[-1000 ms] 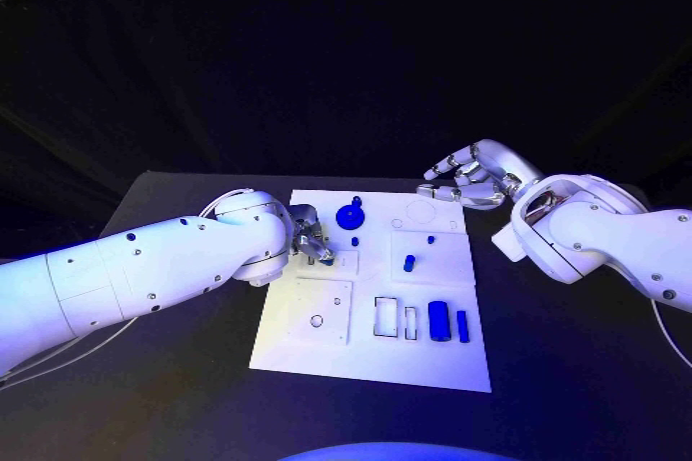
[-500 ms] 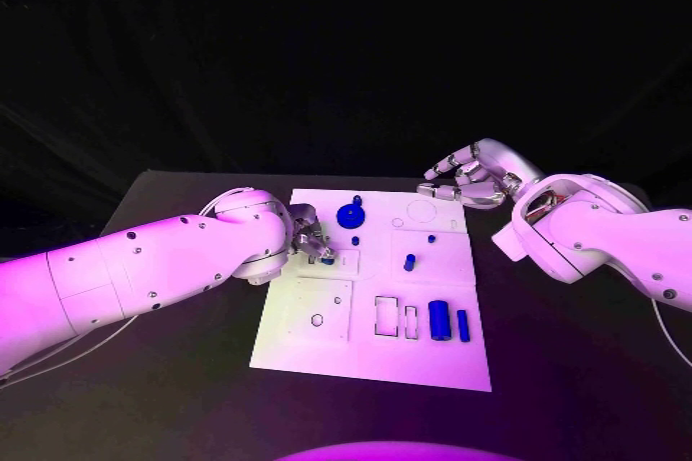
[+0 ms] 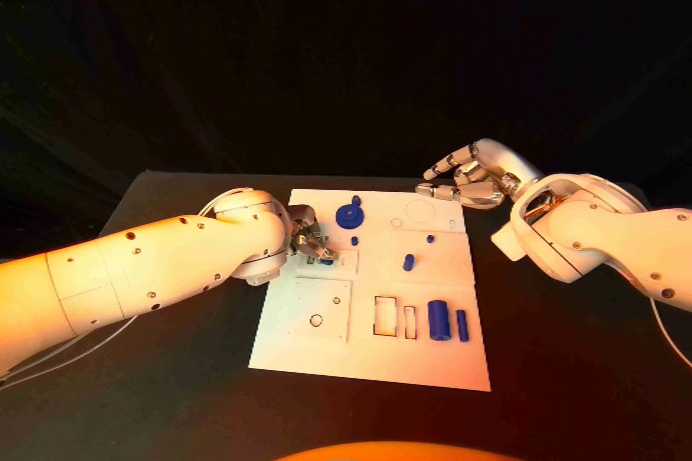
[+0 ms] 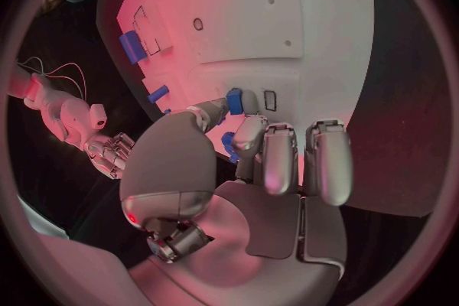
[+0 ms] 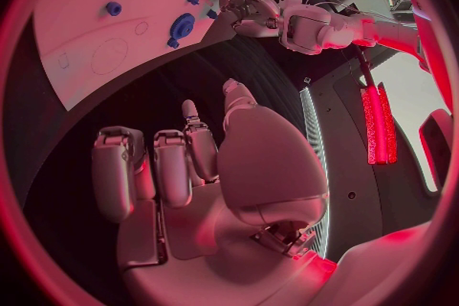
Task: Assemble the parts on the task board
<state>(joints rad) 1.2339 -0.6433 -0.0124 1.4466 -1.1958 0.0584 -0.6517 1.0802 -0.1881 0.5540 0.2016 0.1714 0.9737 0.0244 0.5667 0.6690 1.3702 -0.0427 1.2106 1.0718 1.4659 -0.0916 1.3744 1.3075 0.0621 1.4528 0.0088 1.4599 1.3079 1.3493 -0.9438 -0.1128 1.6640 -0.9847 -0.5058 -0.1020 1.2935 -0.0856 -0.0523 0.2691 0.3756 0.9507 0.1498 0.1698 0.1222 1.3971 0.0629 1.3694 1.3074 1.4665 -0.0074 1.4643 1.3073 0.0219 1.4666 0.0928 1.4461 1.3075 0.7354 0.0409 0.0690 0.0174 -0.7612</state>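
The white task board (image 3: pixel 310 346) lies in the middle of the black table. My left hand (image 3: pixel 309 241) hovers over its left side and pinches a small blue piece (image 4: pixel 234 101) between thumb and finger, right beside a small rectangular slot (image 4: pixel 270 100). My right hand (image 3: pixel 464 181) floats off the board's far right corner, fingers loosely bent, holding nothing. A round blue knob (image 3: pixel 349 216) stands near the far edge. Three small blue pegs (image 3: pixel 410 262) stand mid-board. A blue cylinder (image 3: pixel 438 319) and a thin blue bar (image 3: pixel 463 325) lie at the near right.
Rectangular cut-outs (image 3: pixel 388 316) sit left of the cylinder, and a round hole (image 3: pixel 316 321) is in the near left panel. A faint ring outline (image 3: pixel 423 212) marks the far right corner. Bare black table (image 3: pixel 577 381) surrounds the board.
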